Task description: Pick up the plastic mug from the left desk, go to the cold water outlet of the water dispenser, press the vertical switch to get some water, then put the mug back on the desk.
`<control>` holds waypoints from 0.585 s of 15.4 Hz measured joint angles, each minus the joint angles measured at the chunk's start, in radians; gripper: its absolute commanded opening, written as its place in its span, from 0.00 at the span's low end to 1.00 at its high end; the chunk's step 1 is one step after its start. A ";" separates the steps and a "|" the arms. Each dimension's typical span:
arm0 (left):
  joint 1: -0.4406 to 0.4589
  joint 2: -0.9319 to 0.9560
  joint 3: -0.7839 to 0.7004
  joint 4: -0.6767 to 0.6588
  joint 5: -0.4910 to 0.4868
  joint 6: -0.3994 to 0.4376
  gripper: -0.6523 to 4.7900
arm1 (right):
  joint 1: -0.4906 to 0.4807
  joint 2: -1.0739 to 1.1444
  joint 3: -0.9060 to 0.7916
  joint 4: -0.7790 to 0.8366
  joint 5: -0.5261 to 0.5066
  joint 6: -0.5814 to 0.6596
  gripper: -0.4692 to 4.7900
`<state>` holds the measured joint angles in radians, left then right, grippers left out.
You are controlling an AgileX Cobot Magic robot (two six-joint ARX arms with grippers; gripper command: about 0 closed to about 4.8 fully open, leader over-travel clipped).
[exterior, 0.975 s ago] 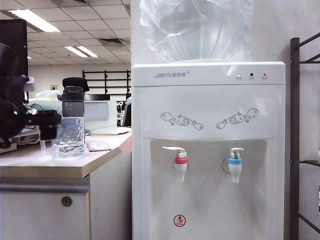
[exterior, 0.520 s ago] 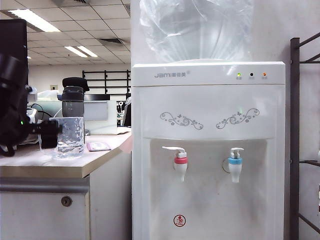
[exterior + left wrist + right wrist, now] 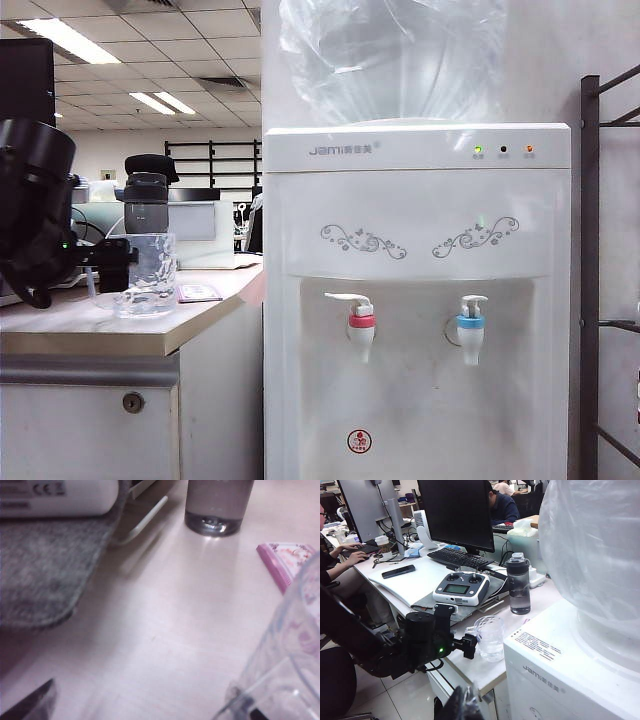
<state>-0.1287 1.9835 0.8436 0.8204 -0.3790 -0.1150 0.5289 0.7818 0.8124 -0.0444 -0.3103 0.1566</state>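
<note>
The mug sits upright on the desk near its front edge, clear and dimpled, and I can't tell if there's anything in it. The left gripper is right at the mug's left side, level with the handle, jaws spread wide and not closed on anything; from the right wrist view you can see the black fingers sitting just beside the mug. The left wrist view is blurry but shows the mug wall very close to the camera, plus one dark fingertip in the corner. Behind the mug is a bottle with a black lid, and a small pink booklet lies on the desk next to it. A white remote rests on a grey mat further back. To the right of the desk stands the dispenser, with the red tap and the blue tap well apart from the mug. The right gripper is up high over the dispenser; only a dark blurry bit of it shows, but its jaws are shut on nothing.
</note>
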 measured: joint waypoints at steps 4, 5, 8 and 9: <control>0.000 0.013 0.032 -0.003 -0.018 0.010 1.00 | 0.000 0.000 0.000 -0.005 0.000 0.000 0.09; 0.015 0.013 0.033 -0.006 -0.021 0.025 1.00 | 0.000 0.000 0.000 -0.024 0.000 0.000 0.09; 0.041 0.015 0.033 -0.004 -0.019 0.029 1.00 | 0.000 0.000 0.000 -0.025 0.000 0.000 0.09; 0.058 0.020 0.033 -0.006 -0.002 0.028 1.00 | 0.000 0.000 0.000 -0.025 0.000 0.000 0.09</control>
<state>-0.0704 2.0033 0.8764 0.8143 -0.3809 -0.0868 0.5293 0.7818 0.8124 -0.0692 -0.3103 0.1566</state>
